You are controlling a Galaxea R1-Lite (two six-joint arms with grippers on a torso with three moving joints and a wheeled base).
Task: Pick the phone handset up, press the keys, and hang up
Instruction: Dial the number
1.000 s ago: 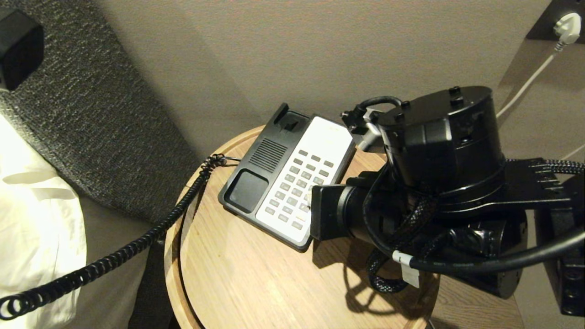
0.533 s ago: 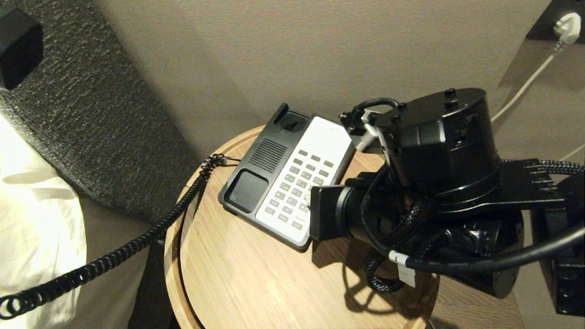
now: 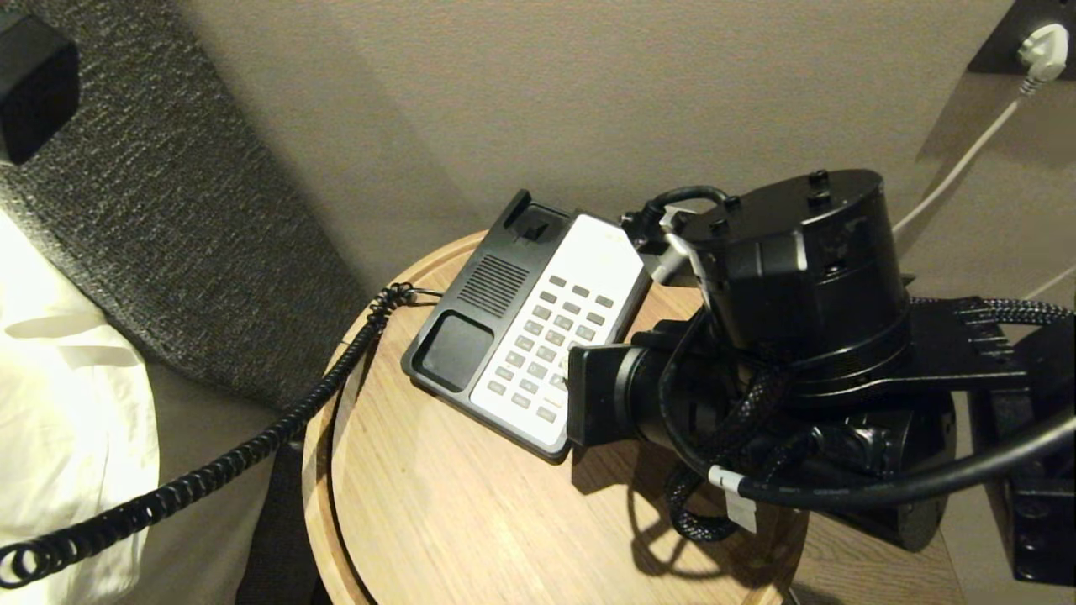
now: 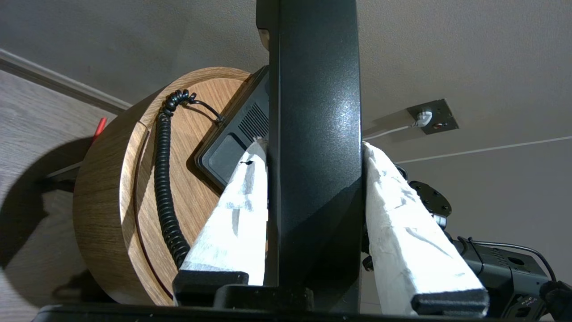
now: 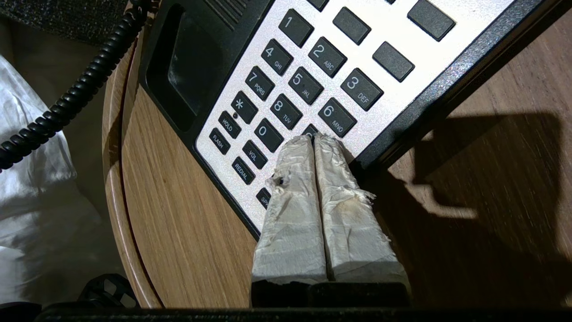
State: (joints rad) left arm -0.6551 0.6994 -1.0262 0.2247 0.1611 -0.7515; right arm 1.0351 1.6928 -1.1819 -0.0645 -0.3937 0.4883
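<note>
The glossy black phone handset [image 4: 315, 134] stands between the white-wrapped fingers [image 4: 232, 214] of my left gripper [image 4: 313, 145], which is shut on its middle; in the head view only one end of the handset shows, at the upper left edge. The handset's coiled cord [image 3: 210, 470] runs from the table edge off to the lower left. The black-and-white phone base [image 3: 521, 328] lies on the round wooden table [image 3: 437, 521] with its cradle empty. My right gripper [image 5: 315, 138] is shut, its tips resting on the keys [image 5: 308, 85] just below the 6. In the head view the right arm [image 3: 790, 336] hides those fingers.
A grey fabric headboard [image 3: 168, 210] and white bedding [image 3: 59, 403] lie left of the table. The wall behind carries a socket with a white plug [image 3: 1042, 42]. The right arm's cables hang over the table's right side.
The right arm has edged slightly down over the phone base. The base, the cord and the table look the same.
</note>
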